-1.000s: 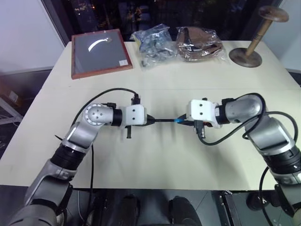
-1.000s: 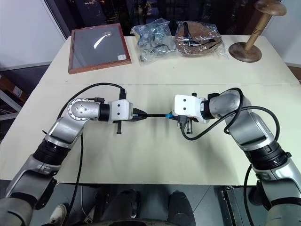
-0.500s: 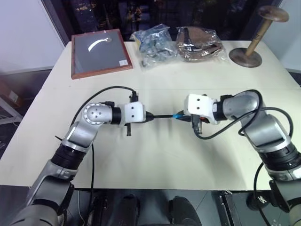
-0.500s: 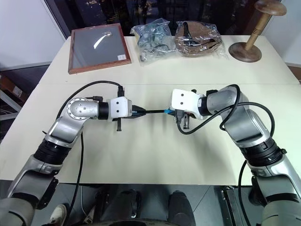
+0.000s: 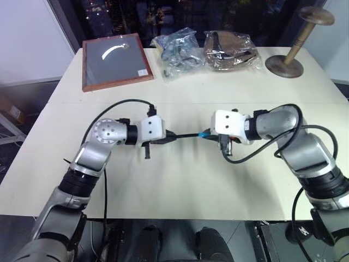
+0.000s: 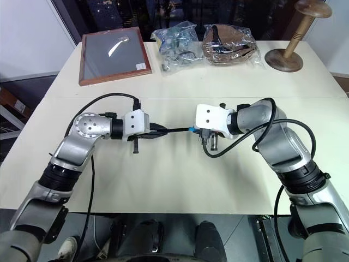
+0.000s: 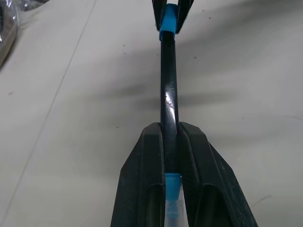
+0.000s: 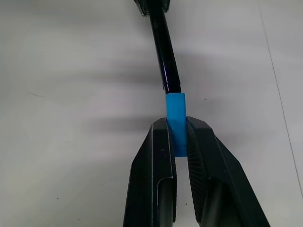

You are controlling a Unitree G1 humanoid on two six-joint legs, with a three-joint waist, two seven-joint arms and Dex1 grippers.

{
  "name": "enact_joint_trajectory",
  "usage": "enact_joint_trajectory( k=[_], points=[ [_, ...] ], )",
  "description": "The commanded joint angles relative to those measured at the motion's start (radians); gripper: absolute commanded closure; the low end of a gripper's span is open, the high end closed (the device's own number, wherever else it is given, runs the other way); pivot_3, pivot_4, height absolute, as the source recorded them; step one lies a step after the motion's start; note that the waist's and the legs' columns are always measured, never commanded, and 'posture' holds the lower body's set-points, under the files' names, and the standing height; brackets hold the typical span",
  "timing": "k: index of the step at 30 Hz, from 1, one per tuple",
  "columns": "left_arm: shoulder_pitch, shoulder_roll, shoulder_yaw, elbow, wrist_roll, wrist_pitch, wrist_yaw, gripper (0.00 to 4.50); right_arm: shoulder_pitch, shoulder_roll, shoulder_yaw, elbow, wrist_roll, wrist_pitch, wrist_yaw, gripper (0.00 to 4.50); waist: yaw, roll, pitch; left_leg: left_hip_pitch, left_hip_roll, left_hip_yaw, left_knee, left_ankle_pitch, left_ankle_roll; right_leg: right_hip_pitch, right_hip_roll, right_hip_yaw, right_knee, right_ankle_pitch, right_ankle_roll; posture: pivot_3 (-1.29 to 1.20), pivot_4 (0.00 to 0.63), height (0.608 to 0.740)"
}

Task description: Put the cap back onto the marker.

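The cap [image 8: 175, 118], a small bright blue cylinder, sits pinched between the two black fingers of the right gripper [image 8: 179, 137], its open end sticking out past the fingertips. The marker [image 7: 169, 94] meets that open end: the thin black stick's far end is at or just inside the cap's mouth, and how deep it sits cannot be told. The marker's other end is clamped between the fingers of the left gripper [image 7: 170, 137], which are closed tight on the barrel, with a blue band of the marker showing between them further back. From the head views the two grippers face each other above the pale table [image 5: 180, 180], the marker [image 5: 185, 135] bridging the gap between them. Well beyond the grippers, at the table's far edge, lie a framed dark board [image 5: 114, 60], two plastic bags [image 5: 177, 49] and a wooden stand [image 5: 297, 41].
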Motion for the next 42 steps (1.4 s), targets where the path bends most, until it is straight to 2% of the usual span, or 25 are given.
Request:
enact_joint_trajectory(
  k=[1,9,21,31,37,42],
  points=[
    [-0.046,-0.04,-0.034,-0.031,-0.008,-0.077,0.01,4.5,-0.019,0.059,0.058,-0.122,0.066,-0.064,0.04,4.47,0.0,0.0,0.0,0.0,0.0,0.0,0.0,0.0,0.0,0.0,0.0,0.0,0.0,0.0,0.0,0.0,0.15,0.74],
    [-0.059,-0.05,-0.038,0.007,0.068,-0.192,0.051,4.5,-0.019,0.057,0.072,-0.107,0.056,-0.051,0.061,4.47,0.0,0.0,0.0,0.0,0.0,0.0,0.0,0.0,0.0,0.0,0.0,0.0,0.0,0.0,0.0,0.0,0.15,0.74],
    [-0.036,-0.112,-0.029,-0.027,0.052,-0.126,0.09,4.5,-0.053,0.118,0.072,-0.11,0.044,-0.011,0.038,4.47,0.0,0.0,0.0,0.0,0.0,0.0,0.0,0.0,0.0,0.0,0.0,0.0,0.0,0.0,0.0,0.0,0.15,0.74],
    [-0.009,-0.149,0.018,-0.075,-0.042,0.008,0.034,4.5,-0.07,0.152,0.065,-0.118,0.034,-0.014,0.019,4.47,0.0,0.0,0.0,0.0,0.0,0.0,0.0,0.0,0.0,-0.001,0.0,0.0,0.001,0.0,0.0,0.0,0.15,0.74],
    [-0.02,-0.141,0.019,-0.064,-0.05,0.002,-0.012,4.5,-0.071,0.152,0.075,-0.118,0.027,-0.032,0.032,4.47,0.0,0.0,0.0,0.0,0.0,0.0,0.0,0.0,0.0,-0.001,0.0,0.0,0.001,0.0,0.0,0.0,0.15,0.74],
    [-0.044,-0.133,0.01,-0.03,0.003,-0.088,-0.006,4.5,-0.064,0.154,0.086,-0.122,0.026,-0.033,0.047,4.47,0.0,0.0,0.0,0.0,0.0,0.0,0.0,0.0,0.0,-0.001,0.0,0.0,0.001,0.0,0.0,0.0,0.15,0.74]
  ],
)
